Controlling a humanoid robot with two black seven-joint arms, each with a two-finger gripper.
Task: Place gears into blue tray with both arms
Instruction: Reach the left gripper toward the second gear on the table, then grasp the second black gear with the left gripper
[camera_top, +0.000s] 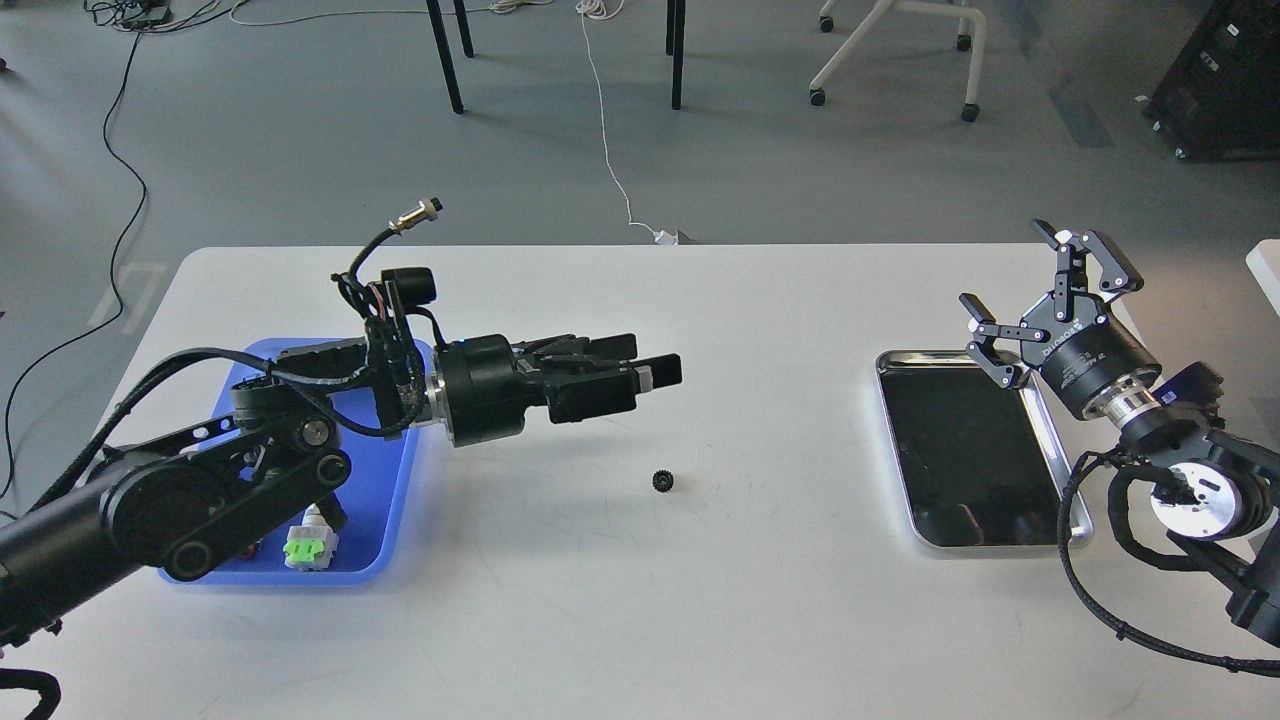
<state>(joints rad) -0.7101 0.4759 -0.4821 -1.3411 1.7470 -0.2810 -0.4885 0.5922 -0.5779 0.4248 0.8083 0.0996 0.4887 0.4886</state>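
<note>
While one gear (661, 482) is lying loose on the counter (620, 600), well apart from the blue tray (390, 500), work is remaining — no gear is showing there. The left hand (655, 368) is looking clenched and empty; the right hand (1035, 300) is hanging released.

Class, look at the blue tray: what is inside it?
In the blue tray, a green-and-white push-button switch shows, with a hint of red beside it. The left arm covers most of the tray, so any gear there is hidden.
</note>
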